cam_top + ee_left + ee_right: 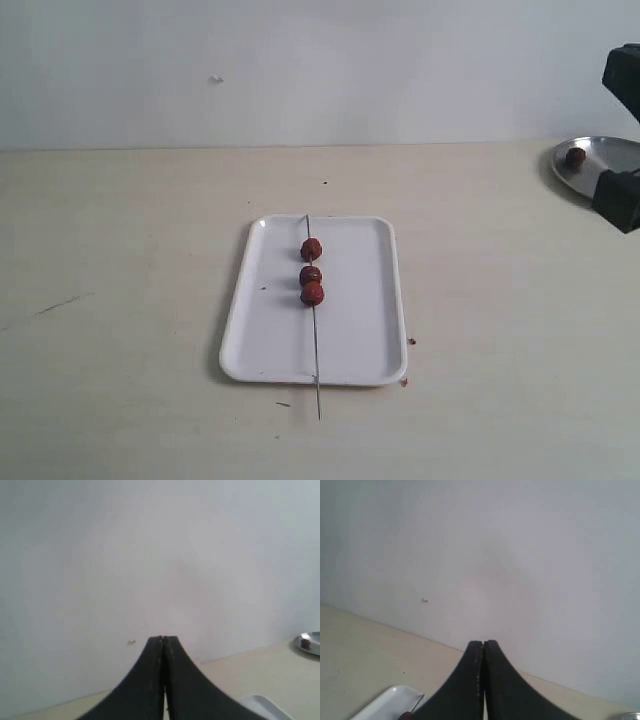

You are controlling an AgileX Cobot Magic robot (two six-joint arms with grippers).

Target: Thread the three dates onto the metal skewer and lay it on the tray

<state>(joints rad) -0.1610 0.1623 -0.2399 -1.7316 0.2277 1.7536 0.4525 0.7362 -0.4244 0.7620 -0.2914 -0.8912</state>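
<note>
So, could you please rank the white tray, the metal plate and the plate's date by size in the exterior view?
1. white tray
2. metal plate, though it is partly out of frame and farther back
3. date on the plate, clearly the smallest

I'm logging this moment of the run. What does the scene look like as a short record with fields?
tray: white tray flat on the table
skewer: metal skewer lying lengthwise on the tray, near end overhanging its rim
dates: three dates threaded on the skewer, mid-tray
left: left gripper shut, empty
right: right gripper shut, empty
other: fourth fruit on round metal plate, far right
</note>
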